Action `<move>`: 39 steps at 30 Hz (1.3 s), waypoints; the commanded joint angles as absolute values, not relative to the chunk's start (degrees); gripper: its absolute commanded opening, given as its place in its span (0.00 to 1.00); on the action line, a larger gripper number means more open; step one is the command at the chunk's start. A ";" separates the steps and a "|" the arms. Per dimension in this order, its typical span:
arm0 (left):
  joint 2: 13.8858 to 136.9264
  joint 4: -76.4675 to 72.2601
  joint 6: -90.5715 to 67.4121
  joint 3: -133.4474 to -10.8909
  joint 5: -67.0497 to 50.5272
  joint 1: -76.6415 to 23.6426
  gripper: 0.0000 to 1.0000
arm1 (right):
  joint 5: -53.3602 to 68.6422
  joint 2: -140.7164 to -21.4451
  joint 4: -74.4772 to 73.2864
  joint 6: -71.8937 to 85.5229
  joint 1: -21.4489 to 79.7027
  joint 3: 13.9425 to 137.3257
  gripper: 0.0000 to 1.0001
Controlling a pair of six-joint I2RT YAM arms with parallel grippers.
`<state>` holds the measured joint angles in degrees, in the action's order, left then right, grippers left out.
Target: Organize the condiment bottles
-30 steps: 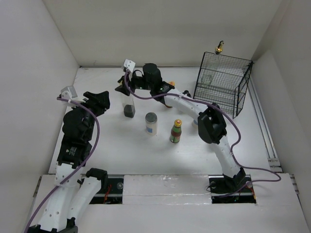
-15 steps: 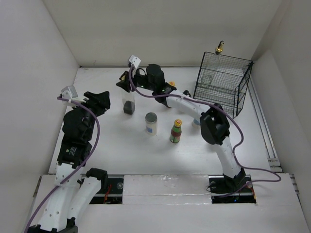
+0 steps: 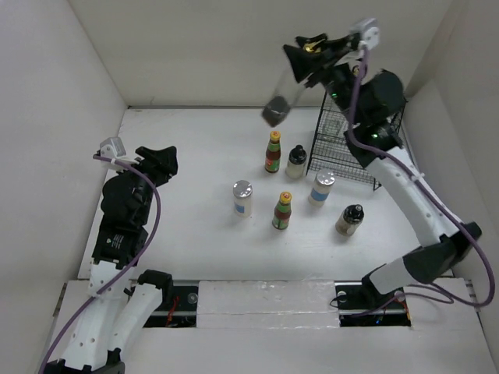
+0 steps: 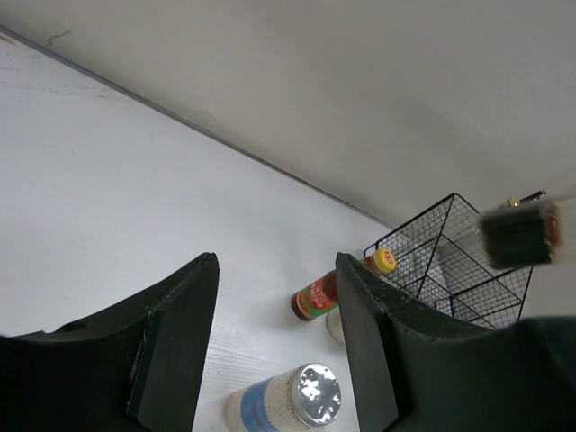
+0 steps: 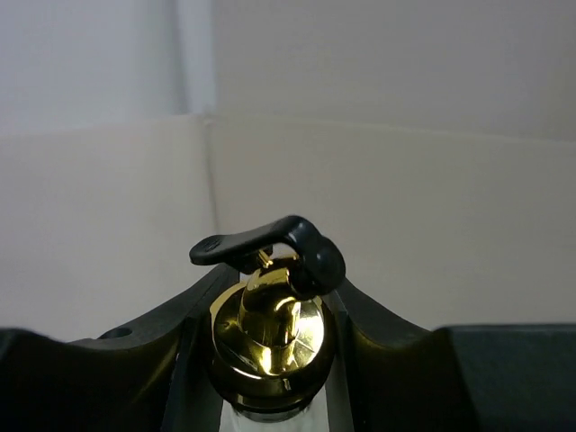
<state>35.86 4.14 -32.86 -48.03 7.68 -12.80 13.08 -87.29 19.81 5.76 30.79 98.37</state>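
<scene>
Bottles cluster left of the basket — another bottle hangs above.

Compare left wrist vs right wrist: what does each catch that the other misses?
Left wrist only: the left gripper, open, over the table with an orange-capped bottle, a silver-lidded jar and the wire basket. Right wrist only: the right gripper shut on the gold-spouted bottle, spout close up. Shared: the white wall; probably that bottle too, a dark blur at the left wrist view's right edge.
</scene>
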 commanded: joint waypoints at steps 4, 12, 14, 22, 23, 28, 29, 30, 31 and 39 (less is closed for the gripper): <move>35.51 1.58 -32.17 -49.48 6.59 -13.01 0.51 | 4.31 -78.85 16.27 6.42 20.51 93.69 0.13; 38.22 1.58 -32.70 -49.48 6.06 -13.01 0.51 | -0.25 -77.60 9.59 6.94 6.86 95.44 0.12; 38.23 1.58 -32.70 -49.48 5.36 -13.01 0.51 | -1.49 -80.15 8.44 6.94 5.37 98.60 0.12; 39.38 1.58 -32.70 -50.01 5.89 -13.01 0.51 | -7.11 -89.99 6.50 6.42 0.01 108.36 0.10; 39.98 1.58 -32.70 -50.62 5.89 -13.01 0.51 | -7.12 -91.83 7.64 6.42 -0.70 109.76 0.10; 39.47 1.58 -32.70 -50.63 5.89 -13.01 0.51 | -11.67 -97.38 9.13 6.42 -1.93 114.52 0.09; 39.46 1.58 -32.70 -50.63 5.89 -13.01 0.51 | -11.69 -98.17 9.66 6.42 -1.93 115.04 0.09; 39.46 1.58 -32.70 -50.63 5.89 -13.01 0.51 | -12.56 -99.48 10.45 6.42 -2.46 116.09 0.09; 39.46 1.58 -32.70 -50.63 5.89 -13.01 0.51 | -14.13 -100.10 11.15 6.42 -2.46 116.10 0.09; 39.46 1.58 -32.70 -50.63 5.89 -13.01 0.51 | -15.91 -106.17 13.01 6.42 -2.46 119.88 0.09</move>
